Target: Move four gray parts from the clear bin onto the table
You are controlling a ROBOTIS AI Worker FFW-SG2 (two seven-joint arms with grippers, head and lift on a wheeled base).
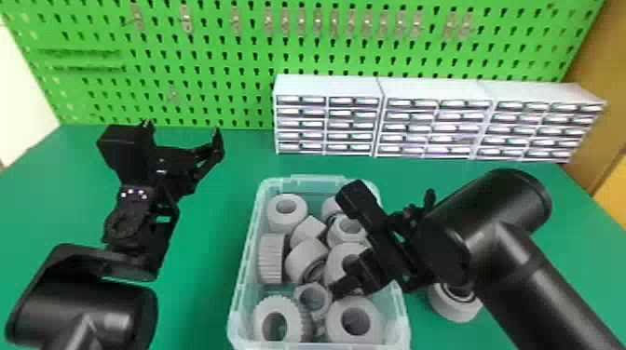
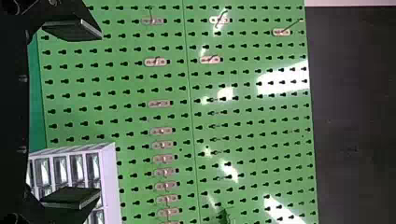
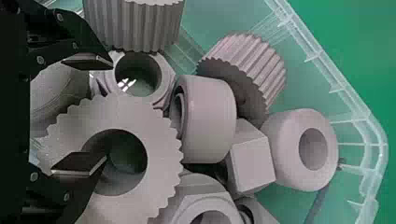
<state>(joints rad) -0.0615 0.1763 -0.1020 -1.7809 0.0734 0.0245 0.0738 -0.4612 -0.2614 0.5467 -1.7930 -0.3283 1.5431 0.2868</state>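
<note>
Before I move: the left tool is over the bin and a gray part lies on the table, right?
Not the left tool: the right tool is over the bin, in the head view; a gray part does lie on the table.

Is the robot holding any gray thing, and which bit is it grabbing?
Nothing is held: the left gripper is open and empty, and the right gripper has its fingers apart over the clear bin.

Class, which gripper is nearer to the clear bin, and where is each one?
The right. The right gripper hangs over the gray parts in the clear bin; the left gripper is off to the bin's left, clear of it.
</note>
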